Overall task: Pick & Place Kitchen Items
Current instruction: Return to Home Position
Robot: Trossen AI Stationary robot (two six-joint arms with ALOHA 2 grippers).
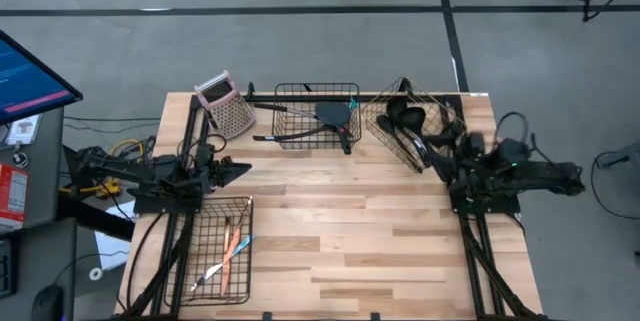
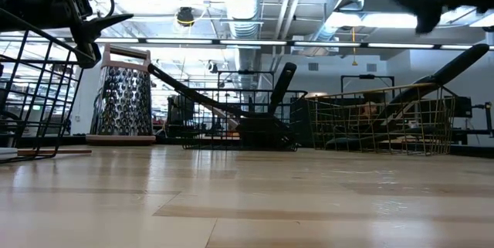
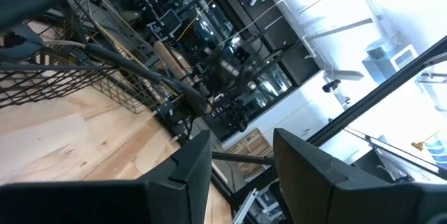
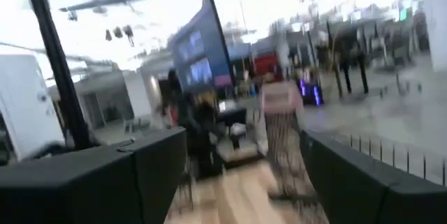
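a: right, where do the utensils sit?
b: on the wooden table (image 1: 350,251), in three wire baskets. the black basket (image 1: 276,111) at the far middle carries a black spatula (image 1: 333,113) with a broad flat head, and long black handles (image 1: 290,136) poke over its rim. the gold basket (image 1: 380,131), tilted at the far right, holds black ladles (image 1: 408,119) with rounded bowls.
a: and the arms?
b: the left gripper (image 1: 238,169) hangs over the table's left side, just beyond the near-left basket (image 1: 205,226), fingers spread with nothing between them. the right gripper (image 1: 440,149) hovers by the gold basket, fingers wide apart, empty too.
a: smaller stuff?
b: a pink-topped box grater (image 1: 228,109) stands beside the black basket. in the near-left basket lie thin orange tools (image 1: 228,261) and a slanted teal-and-silver tool (image 1: 240,248).
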